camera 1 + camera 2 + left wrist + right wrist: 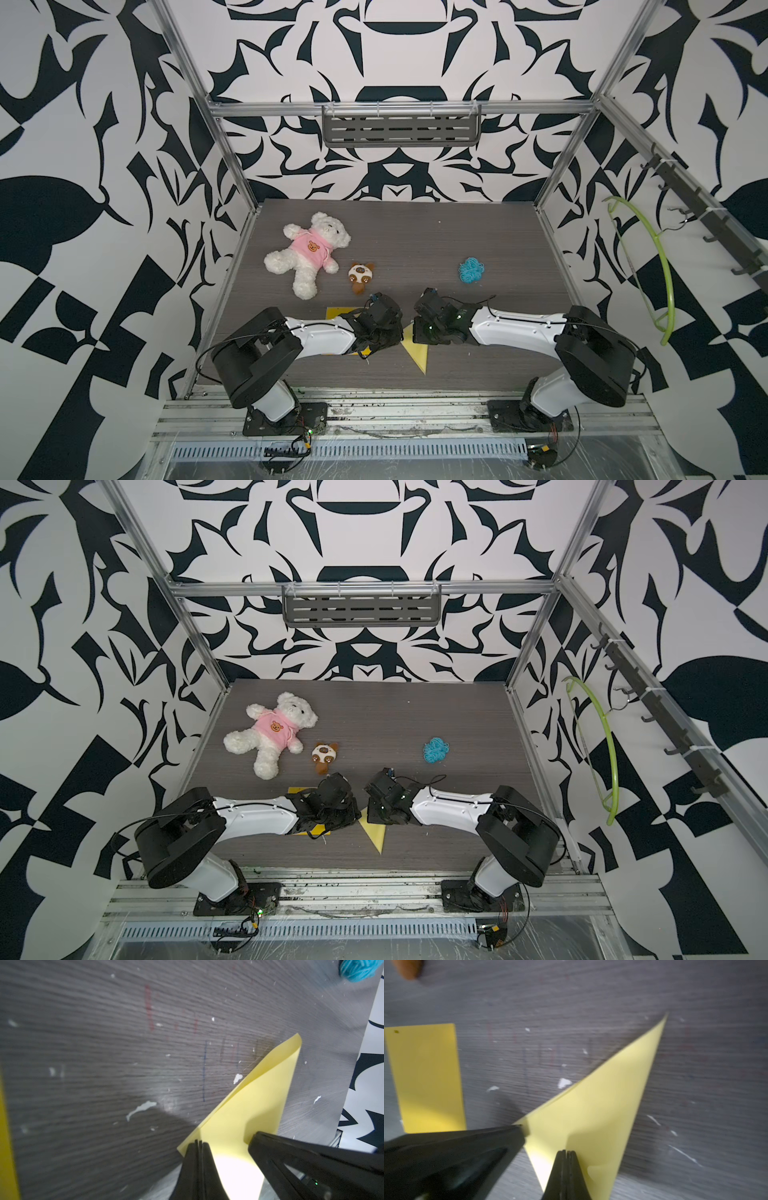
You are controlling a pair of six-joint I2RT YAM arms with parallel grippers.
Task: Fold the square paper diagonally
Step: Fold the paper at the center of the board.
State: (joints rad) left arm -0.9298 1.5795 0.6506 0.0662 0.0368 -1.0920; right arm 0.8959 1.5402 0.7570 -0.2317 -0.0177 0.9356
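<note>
Left gripper (198, 1142): jaws shut, tips down on pale yellow paper (249, 1101) at crease; pinching or only pressing, cannot tell. Right gripper (566, 1152): jaws shut, tips resting on same paper, just beside left gripper. Paper: folded triangle, near-centre of table (415, 249), between both wrists. Long axis runs far-to-near, sharp tip toward near edge. Darker yellow sheet (425, 1076) lies left, partly under left arm.

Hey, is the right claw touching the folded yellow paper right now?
Touching. In the right wrist view the shut right claw rests its tips on the yellow paper, dark tips overlapping the sheet with no gap showing between them.
</note>
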